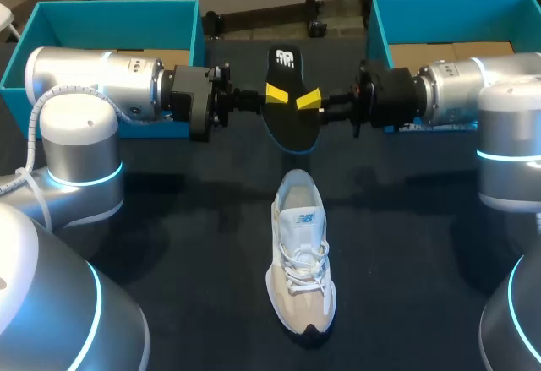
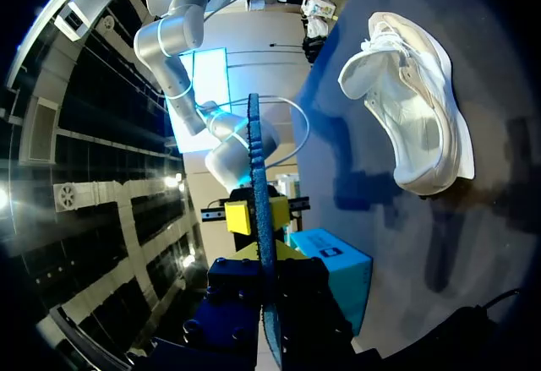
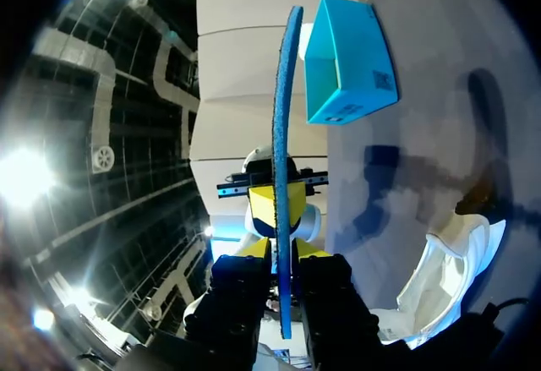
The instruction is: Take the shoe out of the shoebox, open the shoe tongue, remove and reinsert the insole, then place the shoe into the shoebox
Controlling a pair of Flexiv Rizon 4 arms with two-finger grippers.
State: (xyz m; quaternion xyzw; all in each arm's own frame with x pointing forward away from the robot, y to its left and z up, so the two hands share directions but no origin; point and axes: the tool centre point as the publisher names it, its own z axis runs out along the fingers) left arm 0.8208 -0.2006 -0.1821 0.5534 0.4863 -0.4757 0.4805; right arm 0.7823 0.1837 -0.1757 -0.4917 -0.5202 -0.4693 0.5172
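Head view: clamping insole from opposite sides with left gripper and right gripper, both pinched tight on it, just beyond shoe heel.

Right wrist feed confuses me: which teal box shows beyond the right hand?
The teal box behind the left arm, at the table's left side; the other box sits behind the right arm.

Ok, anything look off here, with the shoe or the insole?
Nothing stands out. The insole is out of the shoe, held in the air between both arms, each arm's jaws closed on it. The shoe stands upright on the table with no visible damage.
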